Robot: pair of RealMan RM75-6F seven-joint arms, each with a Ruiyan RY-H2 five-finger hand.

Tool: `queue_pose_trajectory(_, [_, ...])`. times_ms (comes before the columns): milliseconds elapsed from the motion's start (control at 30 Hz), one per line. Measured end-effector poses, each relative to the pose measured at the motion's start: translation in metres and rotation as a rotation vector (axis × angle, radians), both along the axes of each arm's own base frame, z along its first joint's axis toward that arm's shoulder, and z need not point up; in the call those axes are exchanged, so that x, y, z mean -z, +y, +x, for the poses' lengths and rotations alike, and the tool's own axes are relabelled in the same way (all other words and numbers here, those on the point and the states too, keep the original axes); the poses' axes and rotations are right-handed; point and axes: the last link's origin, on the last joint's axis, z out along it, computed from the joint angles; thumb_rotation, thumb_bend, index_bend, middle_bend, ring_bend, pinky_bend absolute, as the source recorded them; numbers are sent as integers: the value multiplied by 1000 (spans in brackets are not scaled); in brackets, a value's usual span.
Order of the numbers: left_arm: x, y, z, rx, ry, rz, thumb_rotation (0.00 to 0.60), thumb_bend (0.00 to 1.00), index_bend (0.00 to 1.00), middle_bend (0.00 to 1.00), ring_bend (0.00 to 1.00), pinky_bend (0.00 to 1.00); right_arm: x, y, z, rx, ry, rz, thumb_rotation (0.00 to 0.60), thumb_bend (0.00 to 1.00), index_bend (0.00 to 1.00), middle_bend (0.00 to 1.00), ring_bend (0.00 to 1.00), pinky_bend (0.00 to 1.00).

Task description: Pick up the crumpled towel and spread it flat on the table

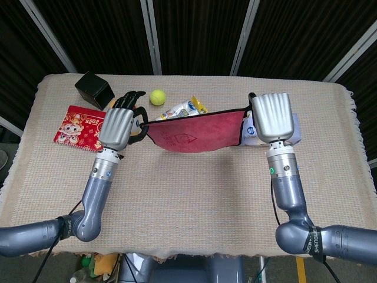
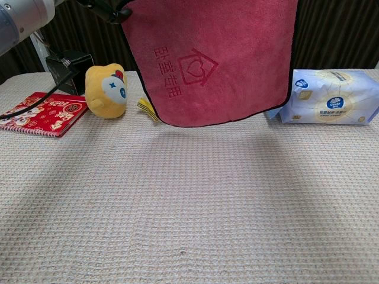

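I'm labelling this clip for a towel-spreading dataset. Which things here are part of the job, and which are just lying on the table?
Part of the job:
red towel, held up between both hands
left hand
right hand
table

Just lying about:
black box
red booklet
yellow plush toy
tennis ball
snack packet
tissue pack

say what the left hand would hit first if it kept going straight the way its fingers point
The left hand points away from the robot toward the table's far edge. The towel corner it holds aside, the black box lies just left of that line and the tennis ball just right; the way between looks free, though depth is unclear.
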Motion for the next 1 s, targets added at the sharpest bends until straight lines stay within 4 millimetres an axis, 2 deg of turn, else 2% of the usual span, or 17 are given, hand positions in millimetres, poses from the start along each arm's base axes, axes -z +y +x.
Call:
queue_pose_trajectory(333, [15,13,4,-13,18,0,600,424,621,140,95,190,6,-19,-14,28,-12,6,600,618,871,982,1000,897])
queue_pose_trajectory(500, [21,14,7,0,28,-2,600,423,621,140,95,190,9,-22,-18,33,1,8,600,619,871,982,1000,897])
queue_pose_trajectory(767, [29,5,5,15,44,-21,600,423,622,140,95,190,7,-12,-27,51,3,8,600,619,871,981,1000,897])
queue_pose_trajectory(1000, [35,-15,-3,32,44,-57,600,424,622,140,95,190,8,7,-45,90,7,16,600,619,871,981,1000,897])
